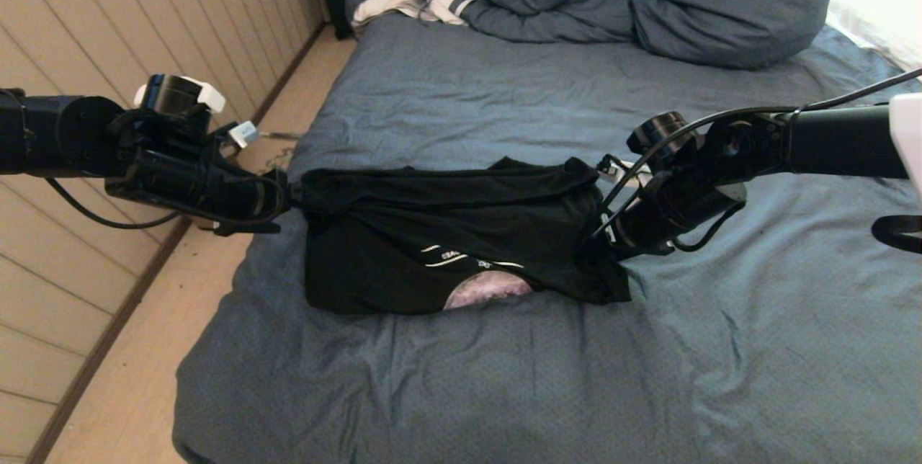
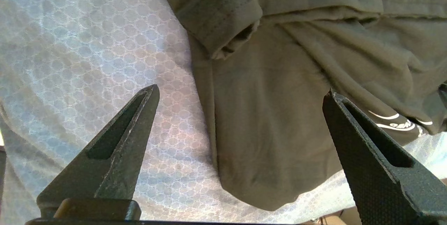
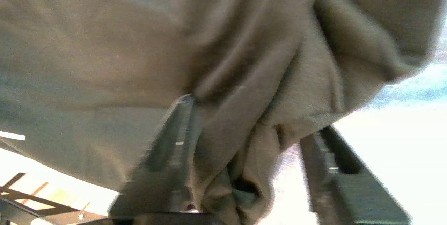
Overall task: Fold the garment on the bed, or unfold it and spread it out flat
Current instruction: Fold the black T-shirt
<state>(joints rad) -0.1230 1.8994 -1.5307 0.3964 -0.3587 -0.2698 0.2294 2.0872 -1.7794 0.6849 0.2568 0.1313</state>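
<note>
The garment, a black T-shirt, lies folded across the middle of the bed. Its white lettering and a sliver of the pale moon print show at its near edge. My left gripper is at the shirt's left end. In the left wrist view this gripper stands wide open over a rounded corner of the garment, gripping nothing. My right gripper is at the shirt's right end. There its jaws are apart around a bunched fold of the garment, with a gap beside one finger.
A bulky blue duvet and a white stripe-cuffed cloth are piled at the far end of the bed. A white pillow lies at the far right. The bed's left edge drops to a wooden floor along a panelled wall.
</note>
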